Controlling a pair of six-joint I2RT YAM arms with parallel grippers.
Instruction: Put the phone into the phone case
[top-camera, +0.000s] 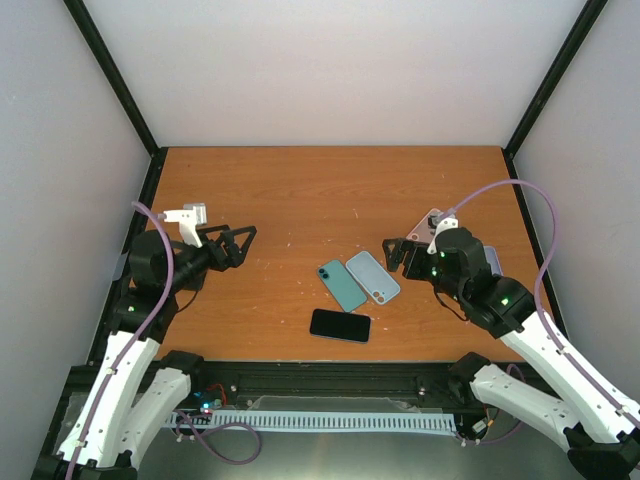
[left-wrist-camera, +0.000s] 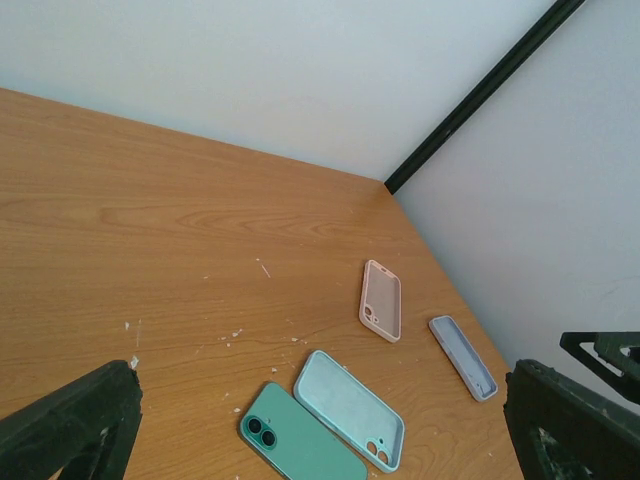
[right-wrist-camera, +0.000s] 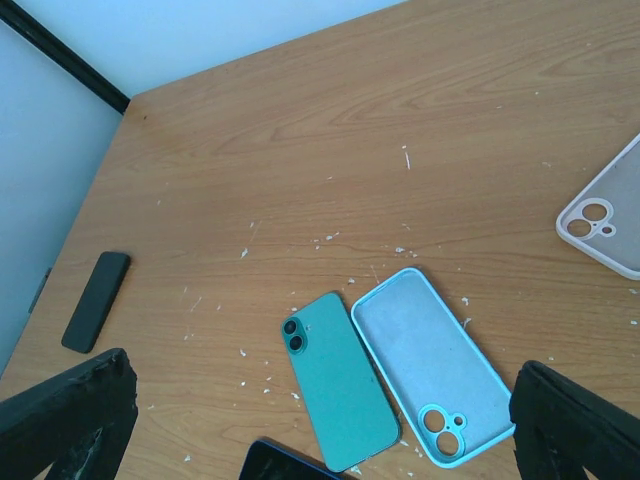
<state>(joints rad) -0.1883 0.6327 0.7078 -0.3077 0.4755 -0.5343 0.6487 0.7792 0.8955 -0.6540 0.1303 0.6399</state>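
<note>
A teal phone (top-camera: 342, 285) lies camera side up at the table's middle, with an empty light blue case (top-camera: 373, 276) touching its right side, open side up. Both also show in the left wrist view, phone (left-wrist-camera: 300, 442) and case (left-wrist-camera: 350, 408), and in the right wrist view, phone (right-wrist-camera: 342, 382) and case (right-wrist-camera: 432, 365). My left gripper (top-camera: 235, 245) is open and empty, well left of the phone. My right gripper (top-camera: 398, 255) is open and empty, just right of the case. Its fingers (right-wrist-camera: 70, 420) are high above the table.
A black phone (top-camera: 340, 325) lies face up near the front edge. A pink case (left-wrist-camera: 381, 300) and a lavender case (left-wrist-camera: 462, 356) lie at the right, partly under my right arm. A dark slab (right-wrist-camera: 96, 300) lies near the left wall.
</note>
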